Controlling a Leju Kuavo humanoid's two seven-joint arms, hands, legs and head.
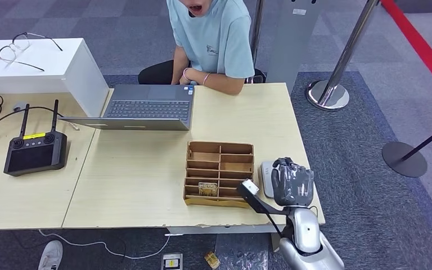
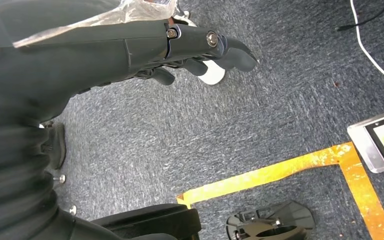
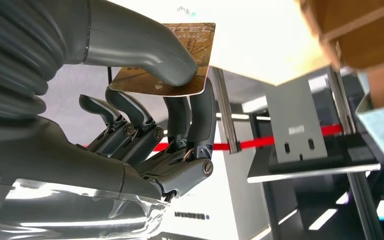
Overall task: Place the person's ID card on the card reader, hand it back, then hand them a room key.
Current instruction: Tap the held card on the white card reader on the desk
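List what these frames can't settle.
- Card print: right wrist view, thumb covers most of it.
- Card reader: head view, right hand hides most of it.
- Left hand: left wrist view, its fingers partly hidden behind its own cover.
- Organizer slots: head view, contents too small.

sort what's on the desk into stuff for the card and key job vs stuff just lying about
For the job:
- key card, pinched in the right hand
- card reader, beside that hand
- wooden card box, one card in a front slot
- person across the desk

Lying about:
- laptop
- remote controller
- glasses on the white box
- left hand, hanging over the carpet
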